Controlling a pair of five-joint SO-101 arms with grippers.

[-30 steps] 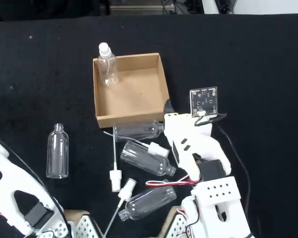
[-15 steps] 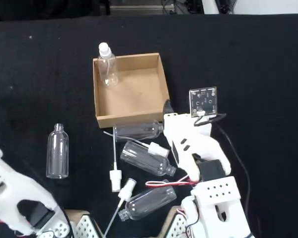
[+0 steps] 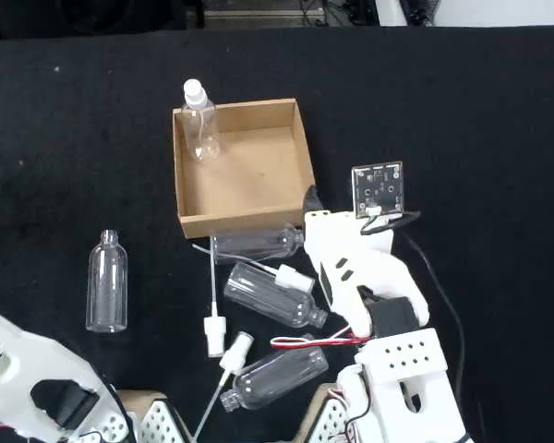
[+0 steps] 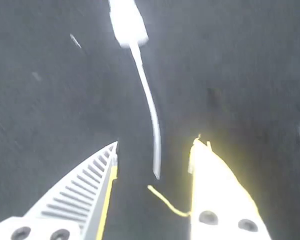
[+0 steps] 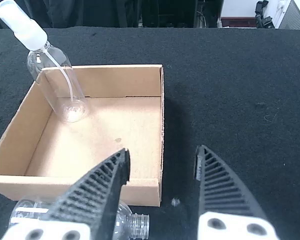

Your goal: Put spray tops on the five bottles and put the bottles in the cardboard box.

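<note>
Worrying me most right now is the left end effector (image 4: 156,145). Its jaws are standing wide apart just above the black tabletop (image 4: 250,75), and the thin dip tube (image 4: 149,110) of a loose spray top (image 4: 127,22) is running in between them, with the white head lying well ahead of the fingertips. If I am closing here, I am pinching only the tube, which I expect to be bending or slipping out, with the head swinging loose; I am judging that the head is the safer hold. The right end effector (image 5: 162,151) is also gaping wide and holding nothing. It is hovering just short of the near wall of the cardboard box (image 5: 162,125), with the neck of an uncapped bottle (image 5: 132,220) lying just beneath it. Any push forward from here is risking a shove on that wall, and the one capped bottle (image 5: 55,80) is leaning in the box's far corner and could topple. As for pose, the left arm is crouching low with its wrist pitched down at the tabletop, while the right arm is reaching out low, its wrist looking across the box.
</note>
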